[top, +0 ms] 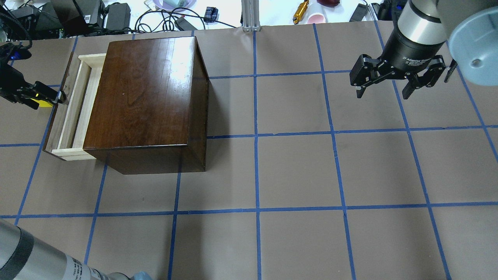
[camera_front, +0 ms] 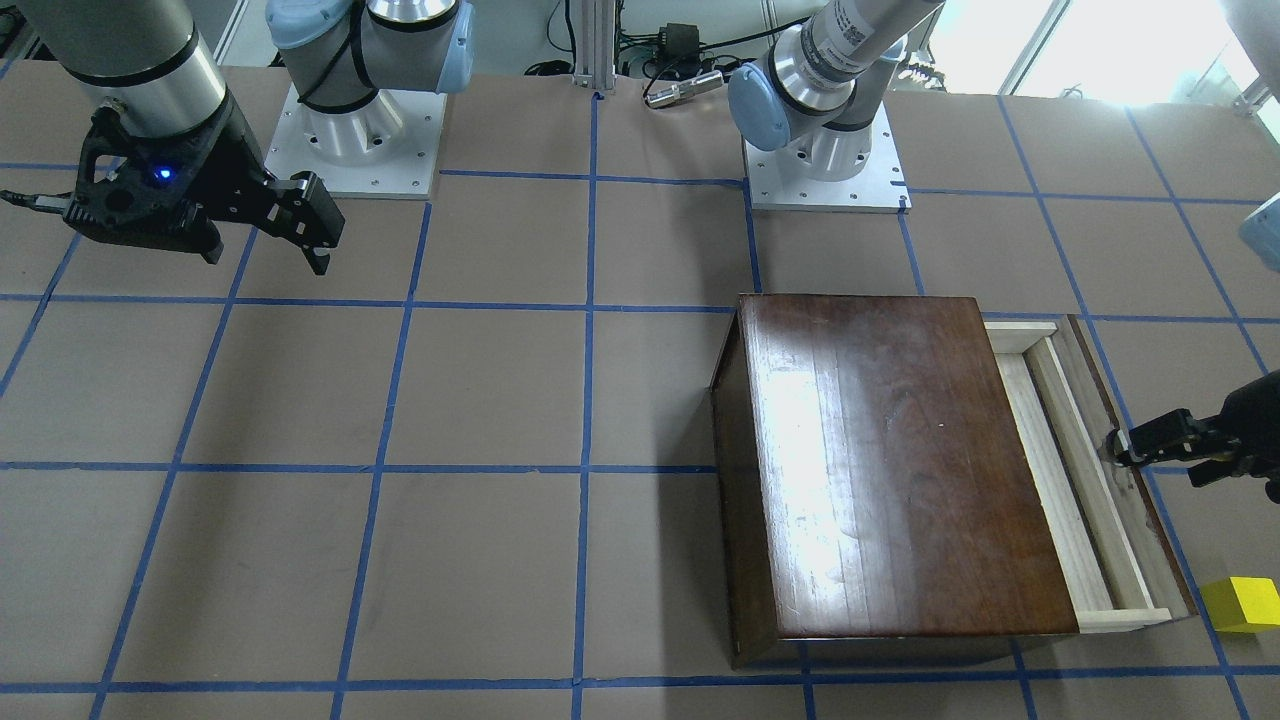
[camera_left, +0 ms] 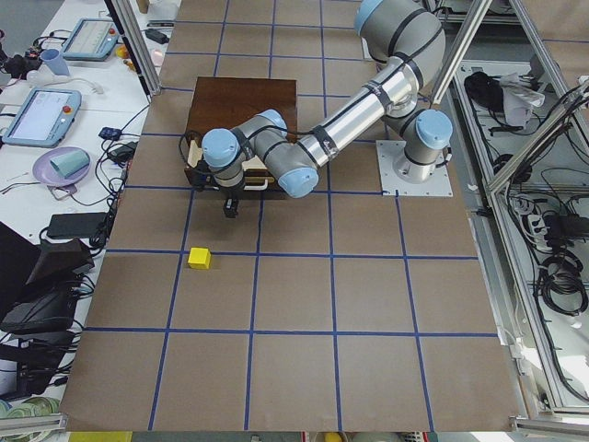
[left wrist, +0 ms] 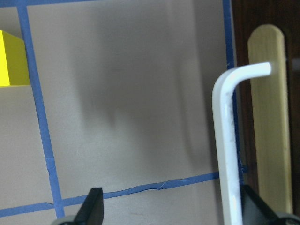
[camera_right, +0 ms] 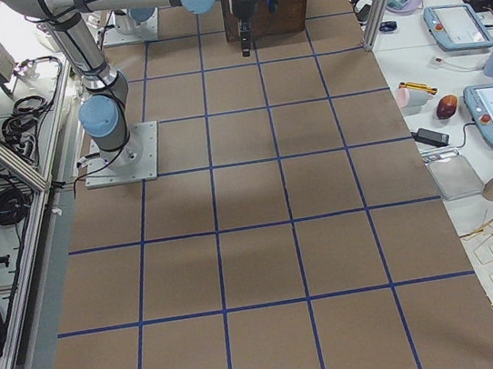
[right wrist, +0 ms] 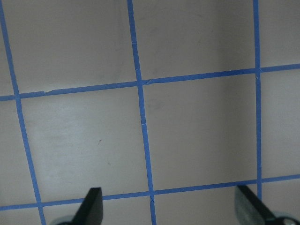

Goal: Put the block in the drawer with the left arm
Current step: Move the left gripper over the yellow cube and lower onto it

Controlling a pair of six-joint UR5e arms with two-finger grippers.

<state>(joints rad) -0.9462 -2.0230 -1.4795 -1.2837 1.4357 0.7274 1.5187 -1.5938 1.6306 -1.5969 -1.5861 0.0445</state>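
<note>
Evidently the opening step is done: the drawer [camera_front: 1050, 480] pokes a narrow strip out of the cabinet [camera_front: 890, 460] near the desk's far edge. The left gripper [camera_front: 1120, 450] is spread around the white handle [left wrist: 223, 140], pinching nothing. The block [camera_front: 1240, 605] lies just beyond the drawer front, toward the left end. Next, I judge, the jaws must back away from the handle and leave the drawer as it is. The right gripper [top: 383, 93] hangs spread and empty.

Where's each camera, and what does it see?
Front-facing: across table, facing robot; left arm, right arm, cabinet.
Overhead: behind robot, looking down; drawer, left gripper, right gripper.
Exterior left: table end; left arm near, block.
Exterior right: other end; right arm near.
Left wrist: handle, block; fingertips.
Right wrist: table; fingertips.
Shared: block, in front-facing and left wrist.
</note>
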